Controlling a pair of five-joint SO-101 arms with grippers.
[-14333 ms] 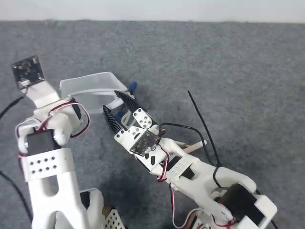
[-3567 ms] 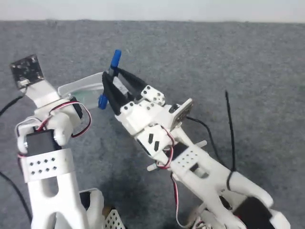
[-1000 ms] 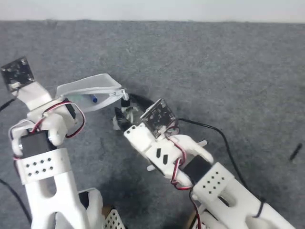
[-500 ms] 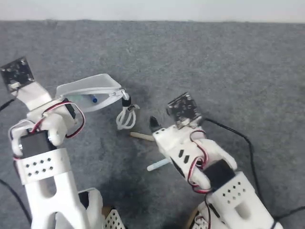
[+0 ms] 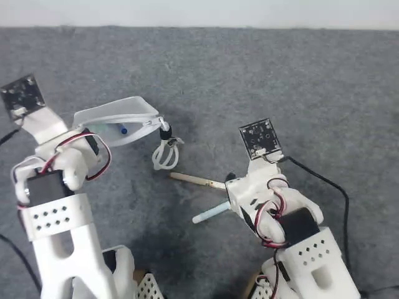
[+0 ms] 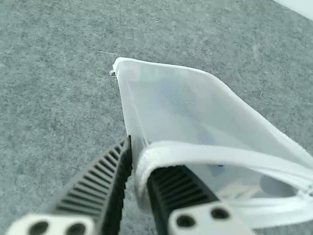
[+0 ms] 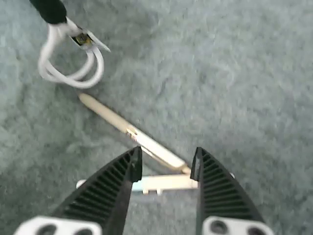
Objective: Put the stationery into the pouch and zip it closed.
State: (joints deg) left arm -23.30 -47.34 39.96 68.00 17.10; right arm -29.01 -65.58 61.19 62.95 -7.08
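Right wrist view | my right gripper (image 7: 167,155) part open over thin cream pen (image 7: 112,122) and pale blue pen (image 7: 161,183) on grey carpet (image 5: 280,75) | left gripper (image 6: 138,159) pinching rim of clear plastic pouch (image 6: 186,103), unzipped | small blue thing (image 5: 123,130) inside; two pens, zipping left.

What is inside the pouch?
Through the translucent pouch a blue-tipped item shows near the opening. The left arm covers the pouch's lower part, so other contents stay hidden.

Transl. plastic pouch (image 5: 117,113), rough gry carpet (image 5: 280,75)
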